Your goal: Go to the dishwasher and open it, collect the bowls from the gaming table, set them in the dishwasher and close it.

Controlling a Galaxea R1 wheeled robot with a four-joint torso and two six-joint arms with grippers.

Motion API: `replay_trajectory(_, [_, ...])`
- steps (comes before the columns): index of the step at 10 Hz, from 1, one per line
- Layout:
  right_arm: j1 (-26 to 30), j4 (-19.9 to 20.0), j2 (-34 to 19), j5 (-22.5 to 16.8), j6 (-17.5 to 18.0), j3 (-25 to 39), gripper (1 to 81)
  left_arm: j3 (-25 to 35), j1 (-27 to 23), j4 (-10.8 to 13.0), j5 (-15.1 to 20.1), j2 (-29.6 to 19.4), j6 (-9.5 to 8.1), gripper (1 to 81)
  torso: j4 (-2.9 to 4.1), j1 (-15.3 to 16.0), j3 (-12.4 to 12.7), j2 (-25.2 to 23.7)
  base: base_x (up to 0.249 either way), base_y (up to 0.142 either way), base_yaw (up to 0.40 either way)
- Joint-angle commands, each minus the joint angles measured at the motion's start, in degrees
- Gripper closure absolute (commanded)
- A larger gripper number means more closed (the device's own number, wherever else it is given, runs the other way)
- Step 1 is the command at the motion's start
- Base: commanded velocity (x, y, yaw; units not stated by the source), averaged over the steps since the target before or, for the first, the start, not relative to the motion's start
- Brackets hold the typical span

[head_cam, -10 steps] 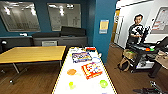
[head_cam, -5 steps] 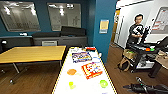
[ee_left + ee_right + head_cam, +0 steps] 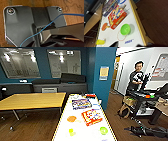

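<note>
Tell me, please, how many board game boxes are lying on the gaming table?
2: a red box mid-table beside the green bowl, and a blue-purple box farther along the gaming table. More may be hidden.

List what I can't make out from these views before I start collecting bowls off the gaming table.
- Gaming table: near end cut off by the head view's lower edge, so any bowls there are unseen.
- Orange item: too blurred in the head view to tell bowl from flat disc; in the right wrist view it lies uncovered beside the red box.
- Far end of the table: small things there are too small to name.
- Left gripper: hidden behind the robot's dark plate in the left wrist view.
</note>
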Motion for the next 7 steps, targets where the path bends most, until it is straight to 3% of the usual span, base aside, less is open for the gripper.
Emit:
replay_trajectory(1, [10.9, 0.8, 2.3, -1.3, 2.9, -6.4, 1.0, 0.2, -2.4, -0.1, 2.8, -0.2, 0.12, 1.0, 0.00, 0.0, 0.0, 0.0, 0.000, 0.000, 0.000])
replay_trajectory(7, [11.9, 0.9, 10.8, -1.4, 2.9, -14.0, 1.0, 0.0, -2.8, -0.2, 2.8, -0.6, 0.03, 1.0, 0.00, 0.0, -7.7, 0.0, 0.000, 0.000, 0.000])
